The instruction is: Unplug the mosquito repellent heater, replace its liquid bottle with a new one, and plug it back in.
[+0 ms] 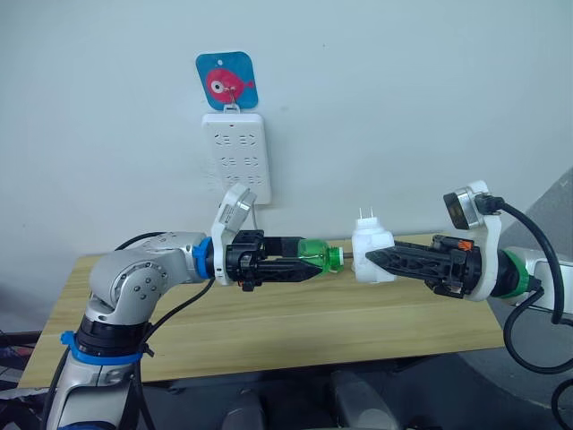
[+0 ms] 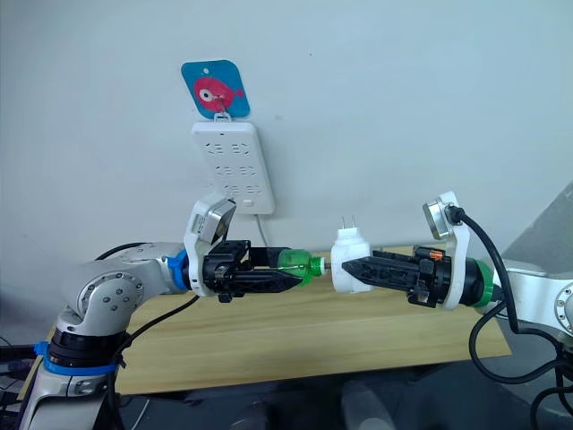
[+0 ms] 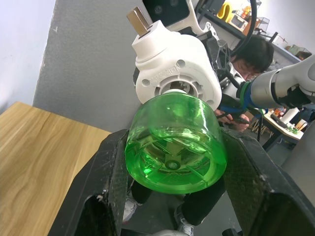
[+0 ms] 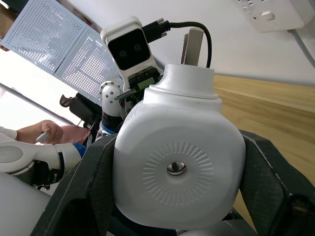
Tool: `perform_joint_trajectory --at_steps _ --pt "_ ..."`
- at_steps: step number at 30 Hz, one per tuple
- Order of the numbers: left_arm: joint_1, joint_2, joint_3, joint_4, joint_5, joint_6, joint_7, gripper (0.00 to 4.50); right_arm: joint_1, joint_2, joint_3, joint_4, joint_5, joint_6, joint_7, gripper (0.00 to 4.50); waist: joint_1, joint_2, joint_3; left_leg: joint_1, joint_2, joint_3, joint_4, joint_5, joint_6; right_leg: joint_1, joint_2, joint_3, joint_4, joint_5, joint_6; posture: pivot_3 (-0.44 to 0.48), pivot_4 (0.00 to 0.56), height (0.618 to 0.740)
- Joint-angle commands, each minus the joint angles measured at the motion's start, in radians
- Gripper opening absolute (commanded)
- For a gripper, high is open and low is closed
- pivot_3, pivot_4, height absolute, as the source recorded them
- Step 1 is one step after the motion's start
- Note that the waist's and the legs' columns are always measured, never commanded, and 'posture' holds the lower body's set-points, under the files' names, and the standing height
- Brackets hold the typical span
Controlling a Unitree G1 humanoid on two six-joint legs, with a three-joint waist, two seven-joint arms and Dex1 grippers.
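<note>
Two end effectors are meeting near the middle of the head-camera frame, above the wooden desk (image 1: 295, 336). The left end effector (image 1: 309, 265), reaching in from the left side, is clamping a green liquid bottle (image 1: 319, 254) between its two black fingers, with the bottle's neck pointing toward the right of the frame. The right end effector (image 1: 374, 258), coming in from the right side, is gripping the mosquito repellent heater (image 1: 372, 252), whose two metal prongs are sticking upward. The bottle's neck is sitting at the heater's socket; in the left wrist view the bottle (image 3: 174, 142) is lying directly against the round opening on the heater's underside (image 3: 172, 71), though how deep it is seated cannot be told.

A white power strip (image 1: 236, 157) is hanging on the wall in the upper left-centre of the frame, beneath a blue tag with a red fish (image 1: 227, 81), well above the left arm. A person (image 3: 246, 59) is showing at the upper right of the left wrist view, behind the right arm.
</note>
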Motion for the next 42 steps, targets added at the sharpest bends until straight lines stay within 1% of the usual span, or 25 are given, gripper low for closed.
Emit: perform_joint_trajectory --at_steps 1,7,14,19,27,35,39,42 --pt "-0.020 -0.005 -0.014 -0.010 0.003 -0.016 -0.012 2.36 -0.008 0.005 -0.013 -0.031 0.027 -0.013 0.005 3.04 0.000 0.000 0.000 0.000 0.000 0.000 0.000 0.000 0.000 0.000 0.000 0.000 0.000 0.000 0.000 -0.191 0.073 0.692" --pt "-0.013 0.003 -0.032 -0.008 0.033 -0.039 -0.031 2.36 -0.005 0.004 -0.016 -0.032 0.027 -0.015 0.000 3.04 0.000 0.000 0.000 0.000 0.000 0.000 0.000 0.000 0.000 0.000 0.000 0.000 0.000 0.000 0.000 -0.193 0.072 0.692" --pt "-0.013 -0.008 -0.035 -0.007 0.043 -0.045 -0.032 2.36 -0.004 0.007 -0.015 -0.033 0.027 -0.016 -0.001 3.04 0.000 0.000 0.000 0.000 0.000 0.000 0.000 0.000 0.000 0.000 0.000 0.000 0.000 0.000 0.000 -0.192 0.071 0.692" --pt "-0.023 -0.024 -0.020 -0.004 0.020 -0.031 -0.017 2.36 -0.004 0.006 -0.015 -0.032 0.027 -0.015 -0.002 3.04 0.000 0.000 0.000 0.000 0.000 0.000 0.000 0.000 0.000 0.000 0.000 0.000 0.000 0.000 0.000 -0.190 0.070 0.692" --pt "-0.038 -0.013 0.003 -0.011 -0.021 0.002 -0.016 2.36 0.007 -0.011 -0.017 -0.030 0.025 -0.011 -0.014 3.04 0.000 0.000 0.000 0.000 0.000 0.000 0.000 0.000 0.000 0.000 0.000 0.000 0.000 0.000 0.000 -0.190 0.070 0.692" --pt "-0.051 -0.028 0.014 -0.001 -0.046 0.024 0.007 2.36 0.003 -0.009 -0.012 -0.043 0.010 -0.011 -0.011 3.04 0.000 0.000 0.000 0.000 0.000 0.000 0.000 0.000 0.000 0.000 0.000 0.000 0.000 0.000 0.000 -0.192 0.069 0.692" --pt "-0.043 -0.014 0.012 -0.004 -0.041 0.025 -0.003 2.36 0.005 -0.014 -0.018 -0.040 0.006 -0.012 -0.009 3.04 0.000 0.000 0.000 0.000 0.000 0.000 0.000 0.000 0.000 0.000 0.000 0.000 0.000 0.000 0.000 -0.193 0.069 0.692" --pt "-0.045 -0.020 0.010 0.002 -0.038 0.021 0.005 2.36 0.000 -0.011 -0.015 -0.042 0.008 -0.014 -0.011 3.04 0.000 0.000 0.000 0.000 0.000 0.000 0.000 0.000 0.000 0.000 0.000 0.000 0.000 0.000 0.000 -0.193 0.068 0.692"
